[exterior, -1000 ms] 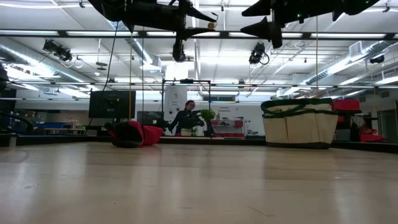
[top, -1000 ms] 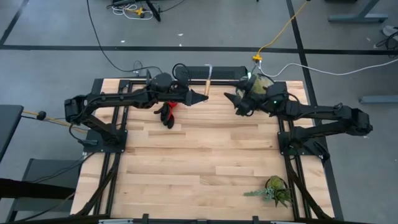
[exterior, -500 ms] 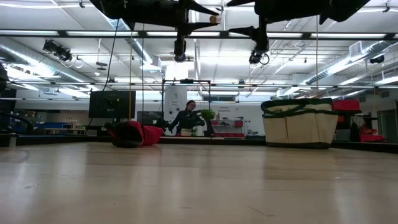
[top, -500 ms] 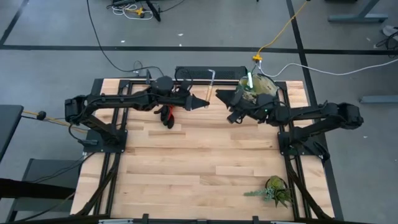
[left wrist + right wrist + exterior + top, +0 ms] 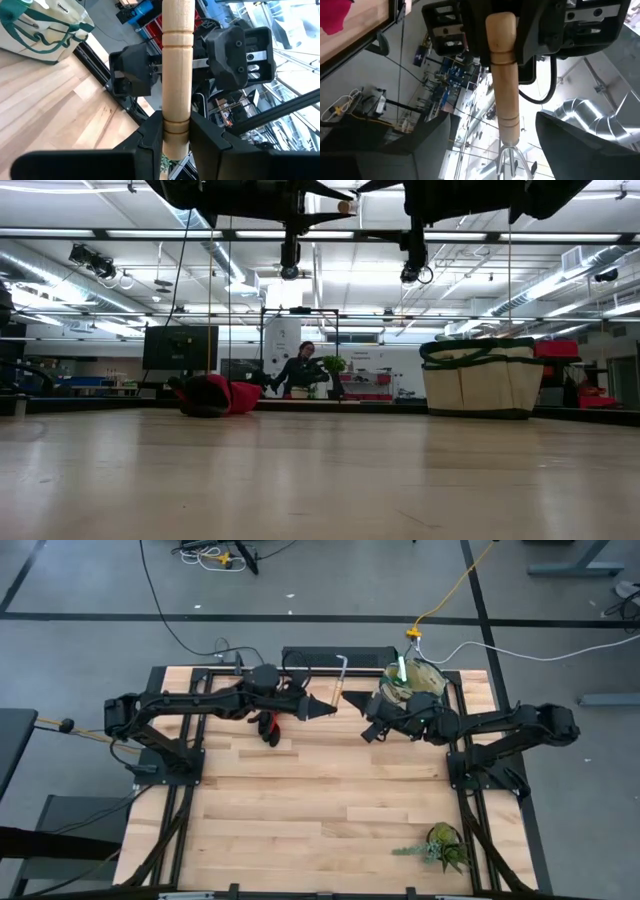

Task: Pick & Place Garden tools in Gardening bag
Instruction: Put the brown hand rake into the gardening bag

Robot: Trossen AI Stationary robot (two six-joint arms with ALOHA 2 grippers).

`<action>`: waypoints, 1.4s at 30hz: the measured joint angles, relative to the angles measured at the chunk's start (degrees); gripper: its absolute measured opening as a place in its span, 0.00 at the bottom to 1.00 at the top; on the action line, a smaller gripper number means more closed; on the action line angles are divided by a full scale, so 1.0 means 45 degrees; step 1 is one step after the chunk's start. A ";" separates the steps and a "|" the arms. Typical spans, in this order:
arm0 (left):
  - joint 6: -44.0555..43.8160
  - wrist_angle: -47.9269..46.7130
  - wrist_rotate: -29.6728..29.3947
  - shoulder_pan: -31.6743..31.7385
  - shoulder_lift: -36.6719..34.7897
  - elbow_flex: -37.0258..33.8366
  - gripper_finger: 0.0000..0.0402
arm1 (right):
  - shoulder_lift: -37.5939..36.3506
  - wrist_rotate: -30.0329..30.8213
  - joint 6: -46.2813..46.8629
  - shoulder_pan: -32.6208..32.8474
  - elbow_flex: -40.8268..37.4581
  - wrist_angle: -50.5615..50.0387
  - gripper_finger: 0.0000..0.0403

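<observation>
A little rake with a wooden handle [image 5: 177, 65] and metal tines [image 5: 342, 659] is held high above the table's far middle by my left gripper [image 5: 327, 709], which is shut on it. My right gripper [image 5: 359, 718] is open, its fingers standing on either side of the handle [image 5: 502, 95] without touching it. Red-and-black gloves [image 5: 268, 724] lie on the table under the left arm. The beige, green-trimmed gardening bag [image 5: 412, 680] stands at the far right with a green piece [image 5: 400, 668] sticking out of it. No trowel shows. My left gripper pinches the rake's wooden handle at a grooved ring [image 5: 176, 125] near its rounded free end [image 5: 500, 22], between its two fingers. The fingers come about level from the table's left and lie across the handle. The rake is lifted clear, tines toward the far edge.
A leafy green plant [image 5: 440, 846] lies near the table's front right. The bag [image 5: 478, 375] and the gloves [image 5: 213, 395] stand at the far side in the low view. A person shows in the room beyond the table.
My right gripper has gone toward the table's left, away from the bag, until its open fingers stand around the rake's handle. My left gripper has kept its hold on the rake and shifted only slightly.
</observation>
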 joint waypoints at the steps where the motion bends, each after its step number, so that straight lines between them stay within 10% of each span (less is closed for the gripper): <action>1: 0.0000 0.0000 -0.0004 -0.0044 0.0000 -0.0002 0.21 | 0.0000 -0.0076 0.0005 0.0000 0.0002 0.0026 0.74; 27: -0.0153 0.0000 -0.0194 -0.0150 0.0000 -0.0002 0.21 | 0.0610 -0.1524 -0.0530 -0.0670 0.0118 0.1034 0.74; 42: -0.0092 -0.0005 -0.0147 -0.0141 0.0000 -0.0002 0.22 | 0.2425 0.0029 -0.0661 -0.0669 0.1812 0.1249 0.74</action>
